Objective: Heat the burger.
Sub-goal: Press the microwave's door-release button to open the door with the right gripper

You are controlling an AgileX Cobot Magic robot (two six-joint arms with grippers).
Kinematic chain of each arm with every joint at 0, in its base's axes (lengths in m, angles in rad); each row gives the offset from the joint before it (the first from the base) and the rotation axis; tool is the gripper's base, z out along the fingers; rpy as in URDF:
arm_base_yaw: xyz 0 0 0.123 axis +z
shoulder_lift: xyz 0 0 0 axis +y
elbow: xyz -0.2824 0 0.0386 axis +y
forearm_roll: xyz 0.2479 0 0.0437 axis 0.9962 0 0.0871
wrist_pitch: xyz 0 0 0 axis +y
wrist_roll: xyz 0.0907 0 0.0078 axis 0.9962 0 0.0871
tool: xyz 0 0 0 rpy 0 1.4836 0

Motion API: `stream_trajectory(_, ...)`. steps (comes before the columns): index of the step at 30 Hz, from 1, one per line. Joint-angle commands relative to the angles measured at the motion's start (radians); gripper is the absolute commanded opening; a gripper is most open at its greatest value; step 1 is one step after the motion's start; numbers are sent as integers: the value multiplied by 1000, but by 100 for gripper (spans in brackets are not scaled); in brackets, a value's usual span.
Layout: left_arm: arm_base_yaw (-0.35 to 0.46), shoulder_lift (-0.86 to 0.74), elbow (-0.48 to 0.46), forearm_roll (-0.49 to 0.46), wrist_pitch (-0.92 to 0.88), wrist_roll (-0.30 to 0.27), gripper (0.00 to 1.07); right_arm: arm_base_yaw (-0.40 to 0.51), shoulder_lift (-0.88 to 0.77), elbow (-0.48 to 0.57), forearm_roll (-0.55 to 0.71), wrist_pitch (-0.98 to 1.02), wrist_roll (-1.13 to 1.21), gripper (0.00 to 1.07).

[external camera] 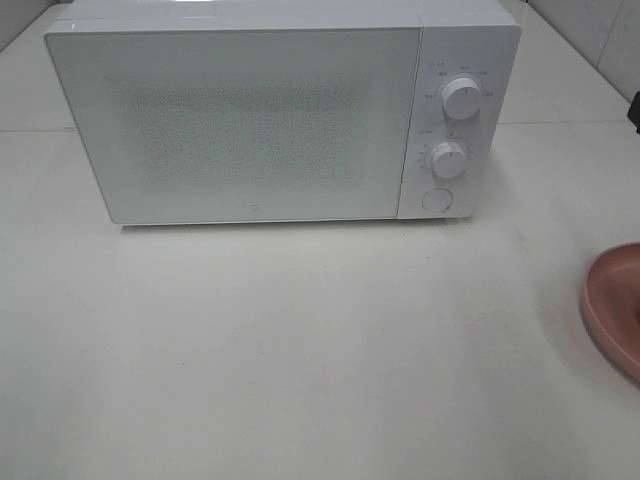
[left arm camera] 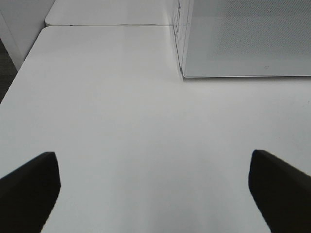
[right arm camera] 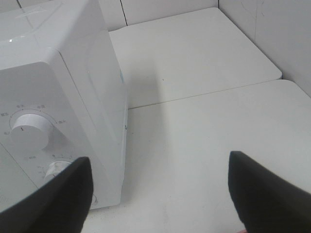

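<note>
No legible txt. Microwave (external camera: 250, 120) ctrl panel: small grey markings around upper knob (external camera: 462, 98) and lower knob (external camera: 449, 160), too small/blurred to read. Door (external camera: 235, 125): tiny logo mark (external camera: 250, 212) near btm edge, unreadable.

Left hand (left arm camera: 153, 160), right hand (right arm camera: 159, 162): blunt black fingers (left arm camera: 29, 189).

Left gripper (left arm camera: 155, 191): open wide, empty. Two dark fingers (left arm camera: 30, 189) at opposite edges of left wrist view, blunt tips angled forward and down, broad gap between them.

Right gripper (right arm camera: 158, 194): open, empty. Dark fingers (right arm camera: 56, 196) set well apart, tips angled forward and down.

Arm links, wrists: outside both wrist views; none clearly made out in high view.
</note>
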Motion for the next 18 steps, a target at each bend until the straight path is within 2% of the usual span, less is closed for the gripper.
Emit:
stream_trajectory(1,4,-26,0,-4,-12,-8,101,1,23,3,-16,-38,-9,76)
stream_trajectory(10,4,-26,0,-4,-12,-8,101,3,172,3,-16,-221,-38,76)
stream_trajectory(14,4,-26,0,-4,-12,-8,101,73,230,3,56,-272,-141,76)
stream_trajectory(15,4,-26,0,-4,-12,-8,101,126,255,3,140,-283,-219,76)
stream_trajectory(17,4,-26,0,-4,-12,-8,101,144,265,3,177,-293,-249,76)
stream_trajectory(18,4,-26,0,-4,-12,-8,101,191,289,3,244,-320,-293,76)
